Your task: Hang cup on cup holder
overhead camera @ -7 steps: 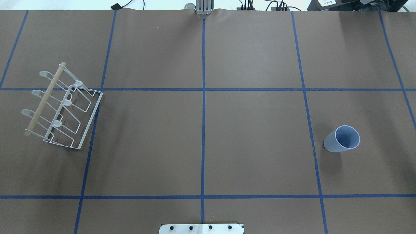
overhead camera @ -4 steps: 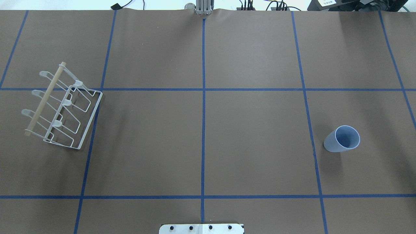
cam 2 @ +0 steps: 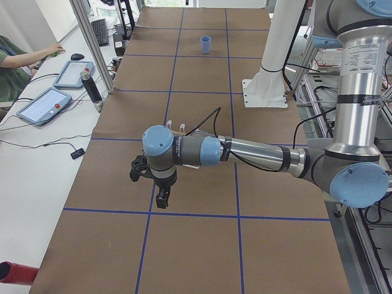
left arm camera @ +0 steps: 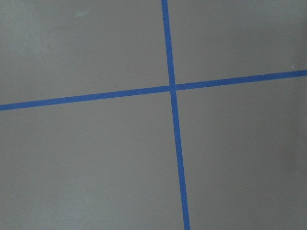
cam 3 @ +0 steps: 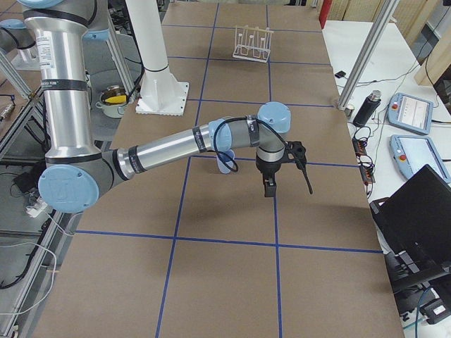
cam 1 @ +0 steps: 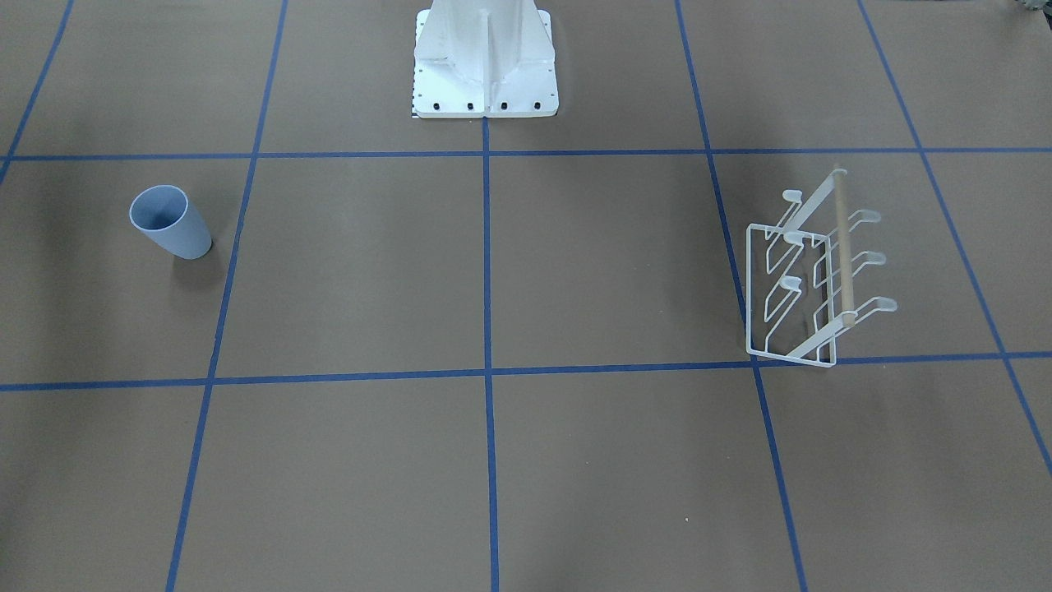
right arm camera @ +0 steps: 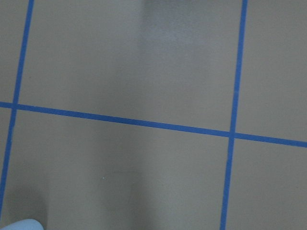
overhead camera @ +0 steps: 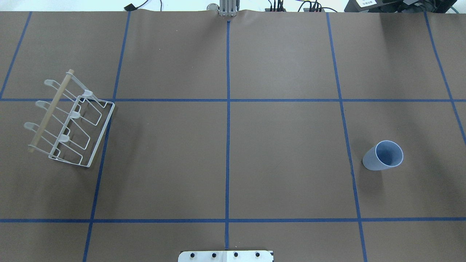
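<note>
The light blue cup [overhead camera: 383,155] stands upright, mouth up, on the brown table at the right of the overhead view, and at the left of the front view [cam 1: 168,222]. A sliver of it shows at the bottom left of the right wrist view [right arm camera: 19,224]. The white wire cup holder [overhead camera: 69,120] with its wooden dowel stands at the far left, prongs bare; it also shows in the front view [cam 1: 809,275]. My left gripper [cam 2: 160,199] hangs above the table near the holder. My right gripper [cam 3: 268,189] hangs near the cup [cam 3: 224,167]. I cannot tell if either is open or shut.
The white pedestal base [cam 1: 485,57] stands at the robot's edge of the table, mid-width. Blue tape lines cross the brown cover. An operator [cam 2: 12,61] and tablets [cam 2: 46,104] are at a side desk, and a laptop [cam 3: 416,225] lies past the far edge.
</note>
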`<state>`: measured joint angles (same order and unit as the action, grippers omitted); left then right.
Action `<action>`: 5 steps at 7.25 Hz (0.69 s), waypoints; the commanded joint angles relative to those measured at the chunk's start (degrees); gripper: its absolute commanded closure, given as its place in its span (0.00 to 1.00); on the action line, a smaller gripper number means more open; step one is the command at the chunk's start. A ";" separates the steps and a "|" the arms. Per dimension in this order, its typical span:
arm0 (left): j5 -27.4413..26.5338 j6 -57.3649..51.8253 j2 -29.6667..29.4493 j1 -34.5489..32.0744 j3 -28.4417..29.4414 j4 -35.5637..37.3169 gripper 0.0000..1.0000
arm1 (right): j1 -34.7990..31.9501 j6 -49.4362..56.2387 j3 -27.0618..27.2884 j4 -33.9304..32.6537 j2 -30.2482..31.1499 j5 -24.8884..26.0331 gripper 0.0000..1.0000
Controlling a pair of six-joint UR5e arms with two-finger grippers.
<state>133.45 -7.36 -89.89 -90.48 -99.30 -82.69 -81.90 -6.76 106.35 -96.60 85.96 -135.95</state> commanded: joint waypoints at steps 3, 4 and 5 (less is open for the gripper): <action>0.06 -0.29 0.59 0.04 0.07 -2.03 0.01 | 14.91 -17.76 1.05 18.95 3.75 -3.62 0.00; 0.06 -0.29 0.85 0.04 -0.01 -2.04 0.01 | 16.67 -17.93 0.88 24.91 7.43 -3.62 0.00; 0.06 -0.29 0.94 0.04 -0.19 -2.04 0.01 | 18.25 -17.93 0.79 27.84 9.21 -3.62 0.00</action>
<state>133.50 -7.64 -89.13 -90.44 -99.34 -84.59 -65.95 -24.35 107.24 -73.87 92.21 -139.55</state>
